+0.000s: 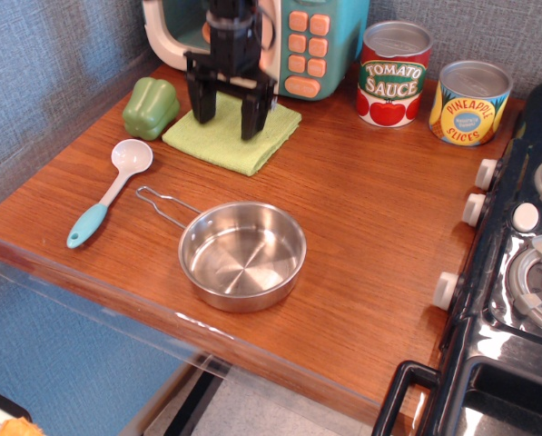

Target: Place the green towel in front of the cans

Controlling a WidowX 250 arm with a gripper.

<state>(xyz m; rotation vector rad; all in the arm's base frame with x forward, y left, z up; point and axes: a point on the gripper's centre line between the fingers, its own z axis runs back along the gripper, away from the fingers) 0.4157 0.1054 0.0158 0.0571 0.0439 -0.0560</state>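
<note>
The green towel [237,136] is laid flat in front of the microwave, well apart from the cans [432,84]. Directly over it the gripper [227,116] is held spread wide, grasping nothing. "TOMATO SAUCE" and "PINEAPPLE SLICES" are read on the labels.

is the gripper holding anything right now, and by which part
Nothing is held. The gripper hangs over the green towel, jaws spread apart, and the towel lies flat on the counter.
</note>
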